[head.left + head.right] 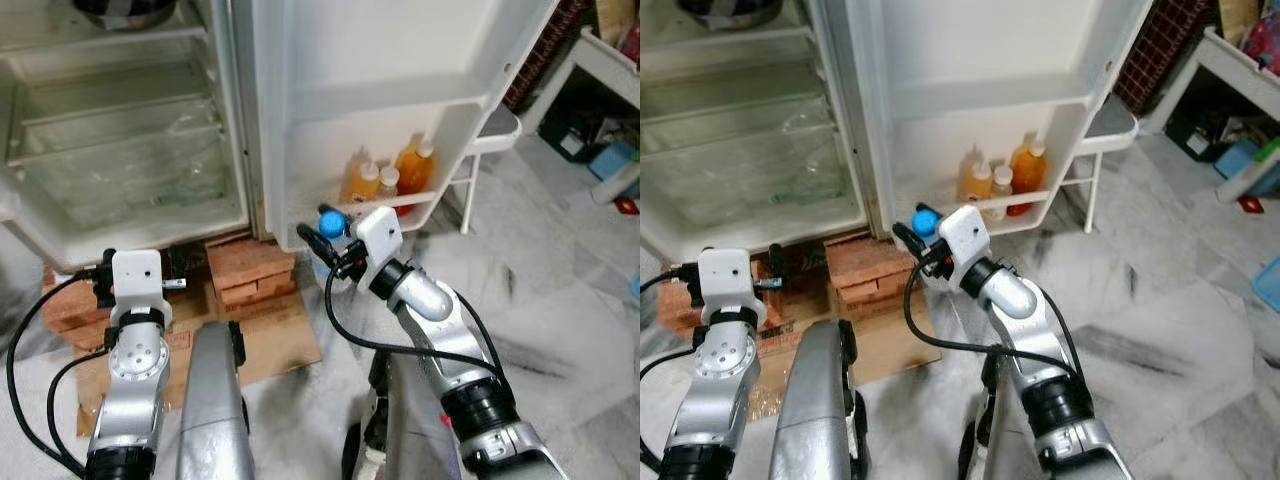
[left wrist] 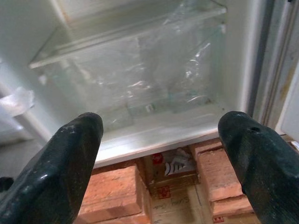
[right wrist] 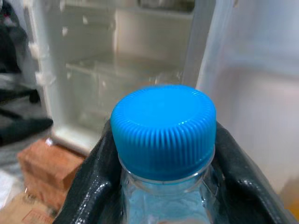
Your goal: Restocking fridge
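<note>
while right gripper (image 3: 161, 186) clamps water bottle (image 3: 163, 135) | left gripper (image 2: 159, 154) spread

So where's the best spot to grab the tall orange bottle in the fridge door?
Grip the orange bottle by its narrow neck or upper body, coming from the open front of the door shelf. The shelf rail hides its base, and two smaller bottles crowd one side.

Silver arms, black cables, black-fingered claws
</note>
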You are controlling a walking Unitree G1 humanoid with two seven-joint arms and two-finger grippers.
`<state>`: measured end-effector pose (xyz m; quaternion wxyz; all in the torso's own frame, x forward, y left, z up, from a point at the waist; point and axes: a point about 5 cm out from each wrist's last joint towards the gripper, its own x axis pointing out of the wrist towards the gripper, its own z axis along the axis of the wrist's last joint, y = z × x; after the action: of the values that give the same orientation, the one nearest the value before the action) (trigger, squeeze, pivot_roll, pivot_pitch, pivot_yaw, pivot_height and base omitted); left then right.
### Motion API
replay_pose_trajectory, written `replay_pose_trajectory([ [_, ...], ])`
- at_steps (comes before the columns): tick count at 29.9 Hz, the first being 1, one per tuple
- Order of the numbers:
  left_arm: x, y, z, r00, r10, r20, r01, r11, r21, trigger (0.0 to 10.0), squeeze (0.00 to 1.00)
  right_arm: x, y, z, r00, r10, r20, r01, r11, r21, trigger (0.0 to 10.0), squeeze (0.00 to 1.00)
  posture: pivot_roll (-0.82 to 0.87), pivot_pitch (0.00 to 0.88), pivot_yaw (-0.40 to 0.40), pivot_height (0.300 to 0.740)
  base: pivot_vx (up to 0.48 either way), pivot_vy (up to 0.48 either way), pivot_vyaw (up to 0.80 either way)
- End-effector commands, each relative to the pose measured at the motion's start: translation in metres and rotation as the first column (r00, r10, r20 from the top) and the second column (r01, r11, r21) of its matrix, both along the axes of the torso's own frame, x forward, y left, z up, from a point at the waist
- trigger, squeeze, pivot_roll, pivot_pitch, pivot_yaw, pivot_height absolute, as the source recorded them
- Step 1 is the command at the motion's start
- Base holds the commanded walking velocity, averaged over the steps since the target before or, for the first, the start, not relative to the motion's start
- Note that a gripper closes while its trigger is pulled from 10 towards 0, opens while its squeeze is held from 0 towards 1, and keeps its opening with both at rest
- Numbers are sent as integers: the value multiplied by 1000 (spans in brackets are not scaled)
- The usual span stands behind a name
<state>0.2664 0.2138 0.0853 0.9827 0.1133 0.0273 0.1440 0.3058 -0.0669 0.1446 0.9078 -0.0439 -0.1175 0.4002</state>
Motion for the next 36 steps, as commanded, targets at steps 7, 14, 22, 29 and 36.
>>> replay_pose_trajectory([
  [7,-1,-4,2,1000,-7,5,7,1000,-3,10000,0,0,3,17,992,25,121,-30,999,35,10000,0,77,188,-87,536,292,0,0],
  [14,3,-4,3,1000,-13,6,13,1000,-1,10000,0,0,4,21,988,36,153,-45,997,61,10000,0,72,179,-81,536,305,0,0],
  [22,2,-5,1,1000,2,-1,-2,1000,-9,10000,0,-6,12,21,977,88,197,-93,995,21,10000,0,77,181,-84,536,0,0,0],
  [29,-1,2,2,1000,25,-5,-25,1000,3,10000,0,-8,20,19,972,110,207,-116,993,21,10000,0,106,175,-99,536,0,0,0],
  [36,-8,6,2,1000,26,-13,-25,1000,17,10000,0,-6,32,22,963,145,225,-154,988,23,10000,0,131,204,-87,536,0,0,595],
])
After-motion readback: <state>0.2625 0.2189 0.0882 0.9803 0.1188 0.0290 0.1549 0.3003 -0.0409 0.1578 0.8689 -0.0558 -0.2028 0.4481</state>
